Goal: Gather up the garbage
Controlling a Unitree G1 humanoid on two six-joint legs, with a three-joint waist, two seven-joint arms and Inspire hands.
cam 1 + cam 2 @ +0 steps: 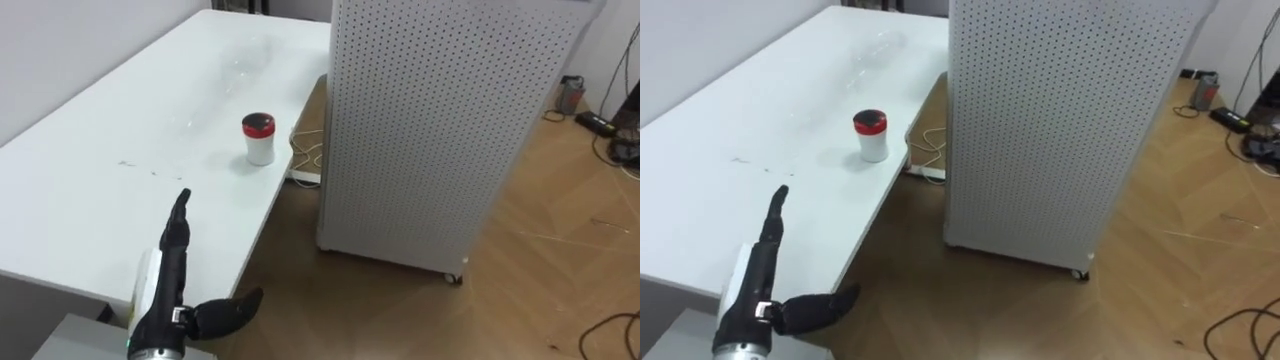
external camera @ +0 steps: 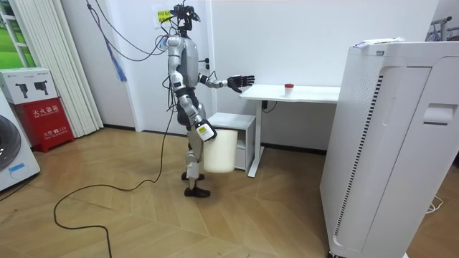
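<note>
A small white jar with a red lid (image 1: pixel 259 138) stands upright on the white table (image 1: pixel 90 200), close to its right edge. My left hand (image 1: pixel 176 245) reaches over the table's near end, well short of the jar, open, with straight fingers and the thumb spread out to the right; it holds nothing. The room view has me standing at the end of the table (image 2: pixel 301 93) with that hand (image 2: pixel 240 82) held out over it. My right hand (image 2: pixel 204 132) hangs at my side against the rim of a white bin (image 2: pixel 219 152).
A tall white perforated cabinet (image 1: pixel 430 130) stands on the wooden floor right of the table, with a narrow gap between them. A faint clear object (image 1: pixel 243 58) lies far back on the table. White cable (image 1: pixel 305 150) lies in the gap; dark cables (image 1: pixel 610 335) lie at right.
</note>
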